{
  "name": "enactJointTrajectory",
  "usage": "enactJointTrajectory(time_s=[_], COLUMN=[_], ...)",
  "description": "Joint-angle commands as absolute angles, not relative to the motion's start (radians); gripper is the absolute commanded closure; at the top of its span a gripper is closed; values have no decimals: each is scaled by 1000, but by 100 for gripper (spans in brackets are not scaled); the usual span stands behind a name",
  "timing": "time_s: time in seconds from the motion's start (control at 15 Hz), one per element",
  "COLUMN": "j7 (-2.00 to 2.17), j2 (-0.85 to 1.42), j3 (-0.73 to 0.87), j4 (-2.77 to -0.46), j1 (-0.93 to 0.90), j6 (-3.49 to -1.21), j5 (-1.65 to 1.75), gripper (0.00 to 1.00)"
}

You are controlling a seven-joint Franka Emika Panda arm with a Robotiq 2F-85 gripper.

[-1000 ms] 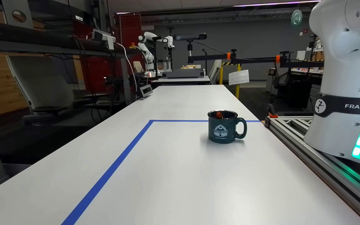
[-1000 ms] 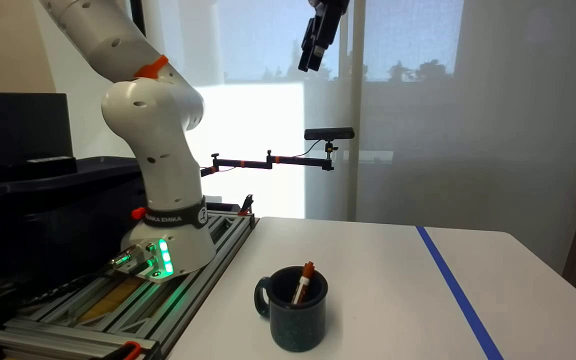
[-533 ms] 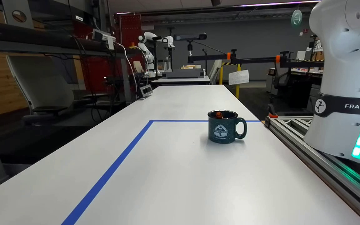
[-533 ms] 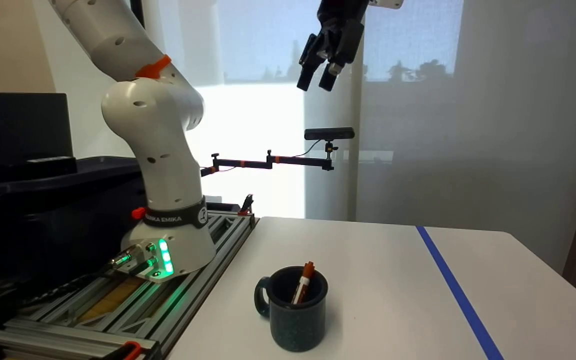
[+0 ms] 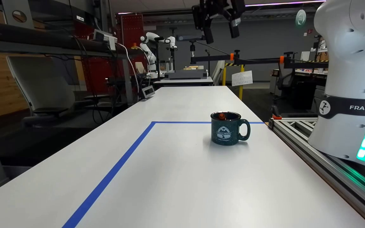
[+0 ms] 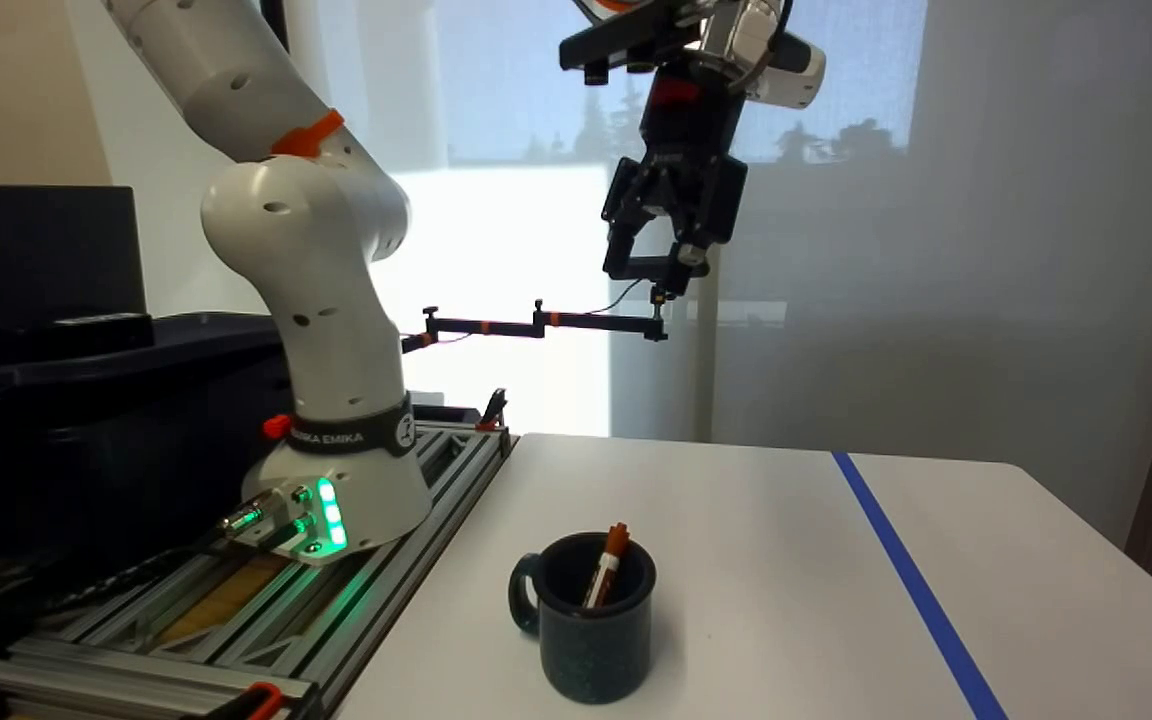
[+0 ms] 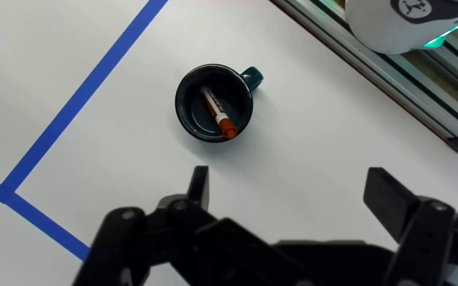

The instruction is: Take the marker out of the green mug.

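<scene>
Awaiting removal: orange-capped marker (image 7: pixel 217 110) in speckled green mug (image 6: pixel 596 655)

Marker: inside the mug, tilted, cap (image 7: pixel 228 128) uppermost and jutting out. Presumably light, stiff and smooth-barrelled, liable to twist in a loose grip. Best hold: the cap, pinched squarely across its width. Robotiq gripper (image 5: pixel 222 38): jaws spread wide, nothing between them, hanging above, well apart from mug and marker.

Green mug (image 5: pixel 235 132) speckled, emblem (image 5: pixel 223 133) white; marker (image 7: pixel 216 111) white-and-brown, orange cap (image 7: pixel 227 128) towards five o'clock in the wrist view; gripper (image 5: pixel 222 38) black; table (image 5: pixel 176 177) white; tape (image 5: pixel 112 174) blue.
</scene>
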State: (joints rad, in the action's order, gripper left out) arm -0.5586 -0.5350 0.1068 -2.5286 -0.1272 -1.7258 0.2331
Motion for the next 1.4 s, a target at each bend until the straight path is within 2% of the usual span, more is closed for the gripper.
enactJointTrajectory(time_s=[0.0,0.6,0.67,1.33], j7=[-597,-594,-588,-612], j2=[-570,-560,-562,-497], j3=[121,126,107,136], j4=[-2624,-2762,-2744,-2751], j1=[-96,-25,-26,-23], j6=[-1835,-2012,-1956,-2024], j5=[291,409,410,388], gripper=[0,0,0,0])
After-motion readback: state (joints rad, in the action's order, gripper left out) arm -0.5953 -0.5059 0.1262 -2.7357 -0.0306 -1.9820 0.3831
